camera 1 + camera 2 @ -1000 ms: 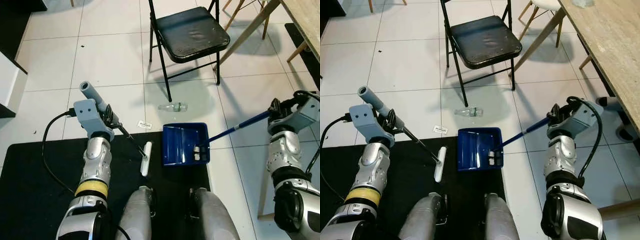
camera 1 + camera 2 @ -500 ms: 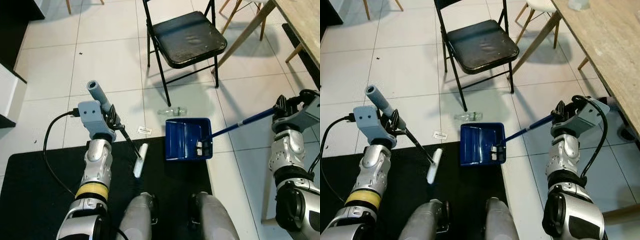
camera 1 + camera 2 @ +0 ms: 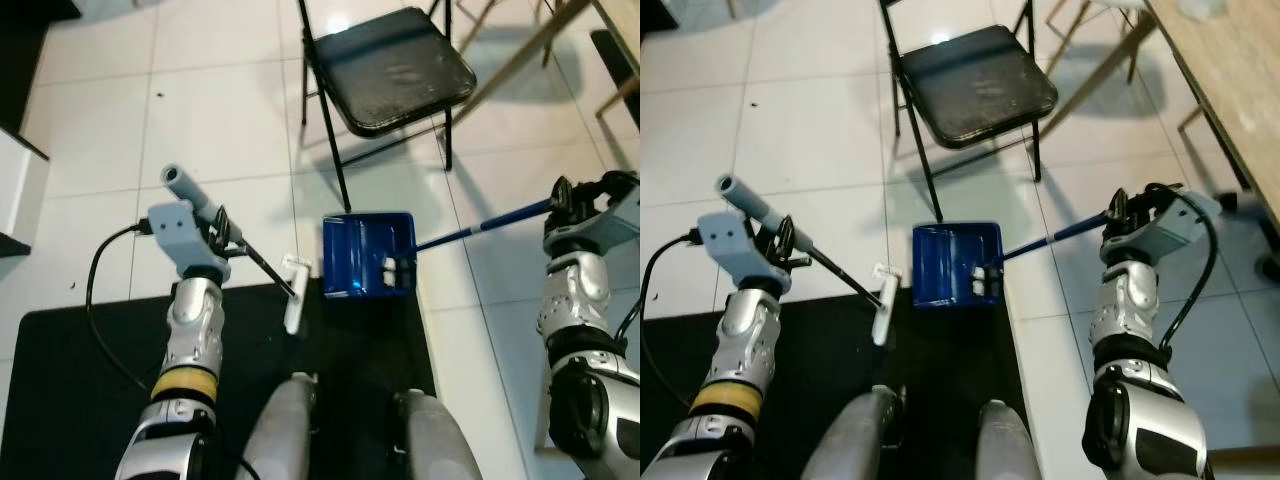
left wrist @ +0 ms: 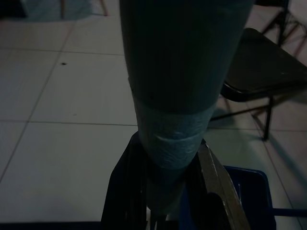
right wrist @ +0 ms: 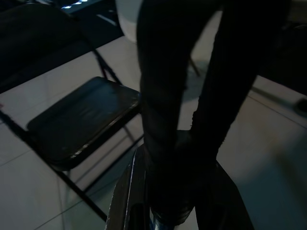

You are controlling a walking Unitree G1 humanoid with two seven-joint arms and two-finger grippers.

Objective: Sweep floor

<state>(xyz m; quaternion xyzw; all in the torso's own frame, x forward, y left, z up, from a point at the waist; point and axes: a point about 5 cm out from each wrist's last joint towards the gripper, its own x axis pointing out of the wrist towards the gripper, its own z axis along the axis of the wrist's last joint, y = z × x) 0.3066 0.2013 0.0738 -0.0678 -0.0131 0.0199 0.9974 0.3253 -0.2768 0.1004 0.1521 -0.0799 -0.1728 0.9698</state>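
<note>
The left gripper (image 3: 222,232) is clamped around the thin dark shaft of a small broom with a grey round handle (image 3: 186,190); in the left wrist view its black fingers (image 4: 214,184) press against the grey handle from both sides. The shaft slopes down from the gripper to the broom's white flat head (image 3: 295,300), which lies across the front edge of a black floor mat (image 3: 90,370), partly on the mat and partly on the white tiled floor (image 3: 220,110). A black cable (image 3: 97,300) loops from the left wrist over the mat.

The right gripper (image 3: 1116,212) is closed around the end of a blue long-handled plastic dustpan (image 3: 366,254); the right wrist view is too dark to show more than its fingers wrapped on the handle. The blue handle runs from the gripper down to the pan, which is held over the tiles at the mat's front edge, just beside the white broom head, nearly touching it. Small white pieces (image 3: 389,266) lie inside the pan near the handle joint.

Beyond the mat and just behind the dustpan stands a black folding metal chair (image 3: 395,68), one leg close to the pan's far rim. A pale wooden table (image 3: 1230,90) stands farther from the mat, on the robot's right.
</note>
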